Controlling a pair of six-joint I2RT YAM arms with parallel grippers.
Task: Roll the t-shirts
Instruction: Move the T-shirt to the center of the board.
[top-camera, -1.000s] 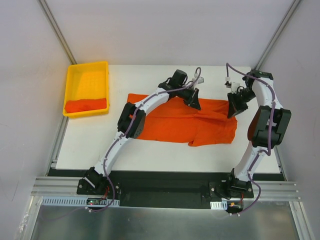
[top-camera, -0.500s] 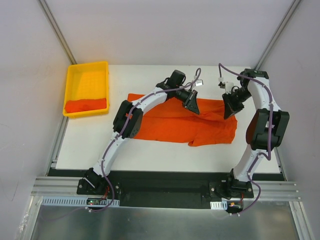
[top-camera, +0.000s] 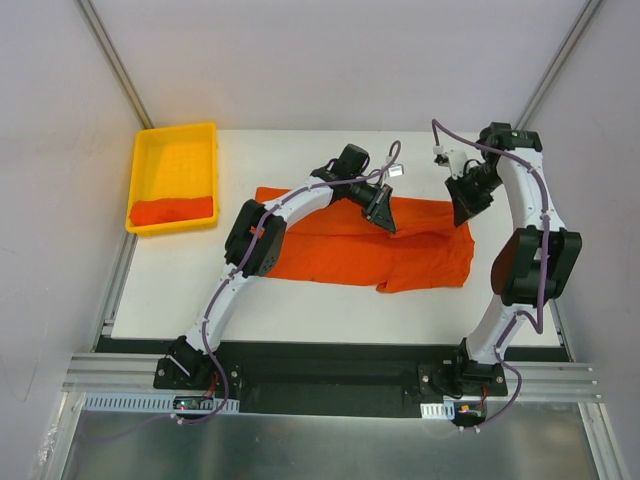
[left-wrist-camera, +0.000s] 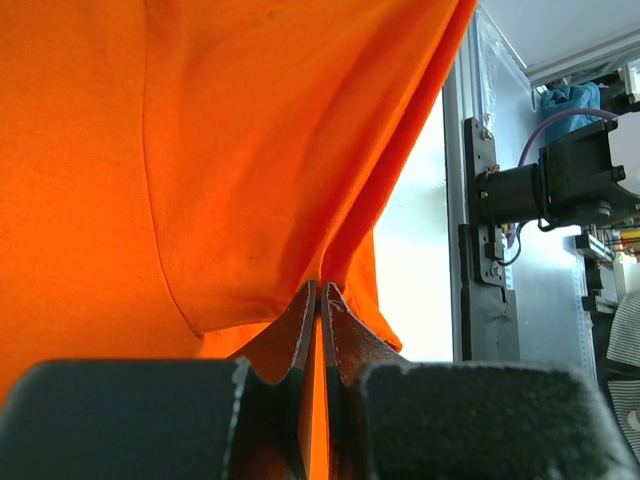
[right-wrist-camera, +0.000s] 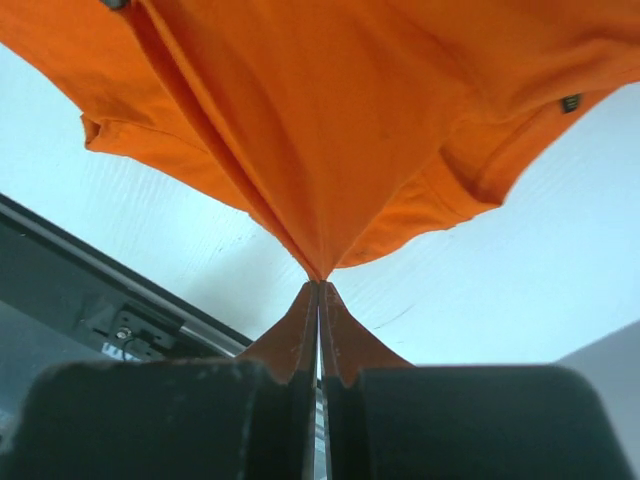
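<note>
Far left, at the back-left corner of the desk (top-camera: 300, 305), sits a yellow tray (top-camera: 147, 165). A bunched t-shirt (top-camera: 172, 210), orange, lies across the tray's near end.

Next to the right is a second t-shirt (top-camera: 340, 255), same orange, spread over the middle of the desk with its long side running left to right. It is mostly flat and wrinkled, and one flap sticks out toward the near edge, right of centre.

The left arm (top-camera: 250, 240) reaches from its base across the shirt's left part. The left fingers (top-camera: 383, 213) are well in from the shirt's back edge, about mid-length, pressed together with a fold of cloth pinched between them. In the left wrist view, a thin strip of orange shows between the fingertips (left-wrist-camera: 295, 335), and cloth fans away from them in taut creases.

Further right, the right fingers (top-camera: 467, 205) are at the shirt's back-right corner, likewise clamped on cloth. In the right wrist view, the fingertips (right-wrist-camera: 295, 335) meet and the shirt is drawn to a peak right at them, raised off the white desk. A hem and a small dark tag (right-wrist-camera: 570, 102) show at upper right.

The right arm (top-camera: 530, 260) stands along the desk's right edge, bent in toward that corner.
</note>
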